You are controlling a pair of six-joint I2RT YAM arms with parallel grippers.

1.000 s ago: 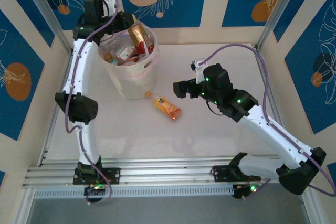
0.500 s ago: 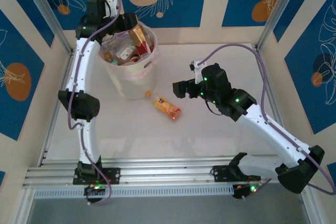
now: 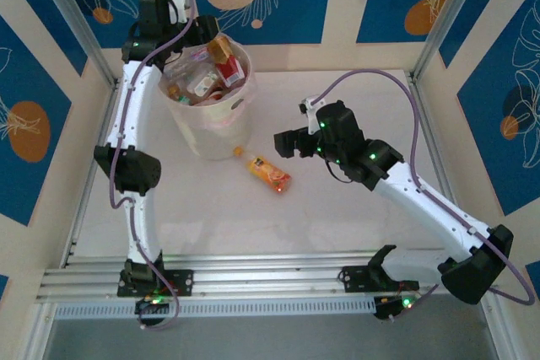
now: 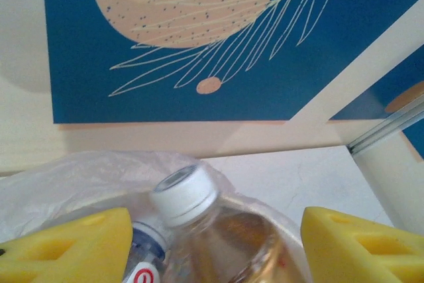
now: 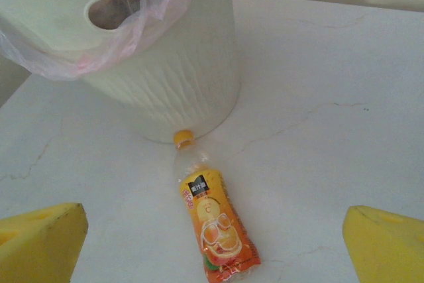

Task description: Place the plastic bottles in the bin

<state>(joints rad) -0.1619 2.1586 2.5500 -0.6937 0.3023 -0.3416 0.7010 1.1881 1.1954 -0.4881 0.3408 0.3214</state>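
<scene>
The bin [image 3: 211, 124] is a cream bucket with a pinkish bag, standing at the back left with several plastic bottles piled in it. An amber bottle [image 3: 224, 58] with a white cap [image 4: 185, 193] lies on top of the pile. My left gripper [image 3: 198, 35] hovers at the bin's far rim, its yellow pads [image 4: 73, 246] spread apart either side of that bottle, open. One orange-labelled bottle [image 3: 268, 172] lies on the table, its cap against the bin's foot [image 5: 172, 77]. My right gripper [image 3: 283, 142] hangs open just right of it, the bottle [image 5: 215, 220] below its pads.
Blue-and-cream patterned walls close in the back and sides, with metal posts [image 3: 72, 14] at the corners. The white table [image 3: 354, 107] stretches to the right of the bin. A metal rail [image 3: 253, 280] runs along the near edge by the arm bases.
My left gripper has gone from shut to open, and the amber bottle it held has dropped onto the pile in the bin. The right gripper has edged left toward the orange bottle.
</scene>
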